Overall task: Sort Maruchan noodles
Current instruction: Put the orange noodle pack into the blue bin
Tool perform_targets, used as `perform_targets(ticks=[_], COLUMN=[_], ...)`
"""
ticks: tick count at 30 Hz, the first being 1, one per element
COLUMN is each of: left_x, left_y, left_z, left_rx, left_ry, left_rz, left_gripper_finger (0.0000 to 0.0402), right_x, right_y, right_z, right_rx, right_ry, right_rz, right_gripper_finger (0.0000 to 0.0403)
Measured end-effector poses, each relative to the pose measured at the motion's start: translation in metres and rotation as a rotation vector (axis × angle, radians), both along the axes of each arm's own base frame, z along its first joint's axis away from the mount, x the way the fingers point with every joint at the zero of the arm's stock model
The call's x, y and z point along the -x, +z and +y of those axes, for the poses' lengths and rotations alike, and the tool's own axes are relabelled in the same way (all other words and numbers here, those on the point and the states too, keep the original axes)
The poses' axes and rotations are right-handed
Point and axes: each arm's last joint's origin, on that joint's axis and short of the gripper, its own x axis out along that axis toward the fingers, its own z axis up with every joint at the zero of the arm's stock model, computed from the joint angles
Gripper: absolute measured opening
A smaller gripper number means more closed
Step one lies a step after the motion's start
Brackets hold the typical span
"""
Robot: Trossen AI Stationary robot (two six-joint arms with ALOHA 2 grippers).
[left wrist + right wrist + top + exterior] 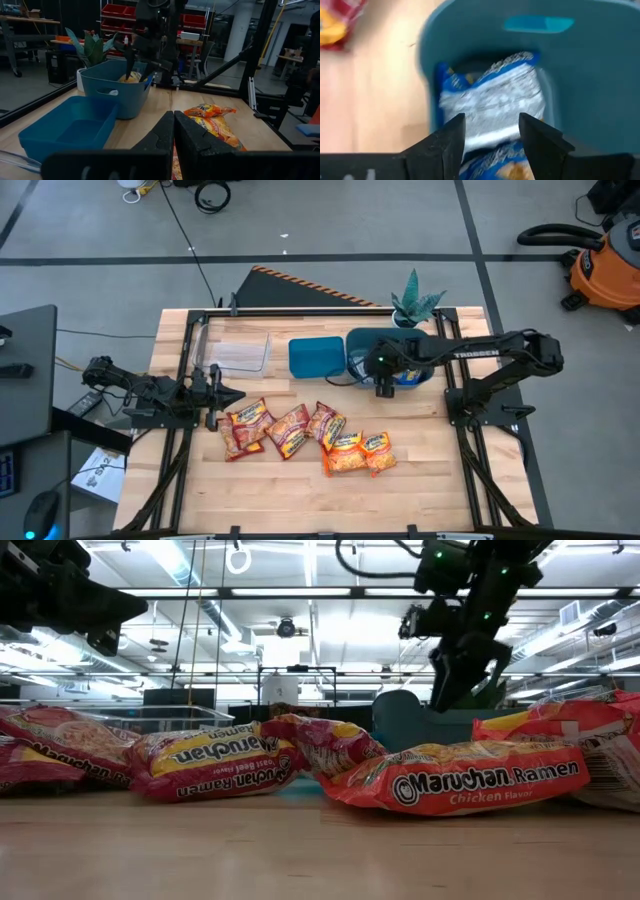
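Right fingers [490, 132] apart above blue packet [492, 100], teal bin [600, 75]

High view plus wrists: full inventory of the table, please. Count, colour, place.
Red noodle packets: three or four, red with yellow, table centre-left in a loose row.
Orange noodle packets: two, orange, right end of that row.
Blue-and-white noodle packets: at least two, inside the deep teal bin.
Deep teal bin: one, teal, back right, under the right gripper.
Shallow teal bin: one, teal, back centre, nothing seen in it.
Clear tray: one, transparent, back left.
Plant: one, green, back edge by the deep bin.
Table: one, light wood.
Left gripper: shut, left edge, holding nothing.
Right gripper: open, over the deep bin, empty.
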Motion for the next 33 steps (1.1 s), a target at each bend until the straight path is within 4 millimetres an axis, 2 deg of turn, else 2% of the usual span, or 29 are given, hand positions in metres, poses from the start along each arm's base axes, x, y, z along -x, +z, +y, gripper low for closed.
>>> perform_targets(ticks=[7, 11, 16, 21, 23, 28, 33], left_x=[0.000, 0.000, 0.000, 0.000, 0.000, 0.000, 0.000], left_y=[0.000, 0.000, 0.000, 0.000, 0.000, 0.000, 0.000], left_z=[0.000, 0.000, 0.000, 0.000, 0.000, 0.000, 0.000], left_rx=[0.000, 0.000, 0.000, 0.000, 0.000, 0.000, 0.000], left_ry=[0.000, 0.000, 0.000, 0.000, 0.000, 0.000, 0.000], left_rz=[0.000, 0.000, 0.000, 0.000, 0.000, 0.000, 0.000], left_gripper_finger=[0.0016, 0.0016, 0.0016, 0.0016, 0.0016, 0.0016, 0.0016], right_x=[0.018, 0.025, 0.032, 0.026, 0.019, -0.001, -0.005], right_y=[0.020, 0.014, 0.002, 0.001, 0.005, 0.020, 0.029], right_z=[0.019, 0.027, 0.035, 0.038, 0.037, 0.019, 0.001], right_rx=[0.020, 0.013, 0.005, -0.012, -0.004, -0.004, 0.050], right_ry=[-0.092, -0.167, -0.283, -0.306, -0.275, -0.168, -0.153], right_rz=[-0.067, -0.164, -0.207, -0.227, -0.249, -0.258, -0.283], right_gripper_finger=[0.0191, 0.0191, 0.0191, 0.0191, 0.0191, 0.0187, 0.0180])
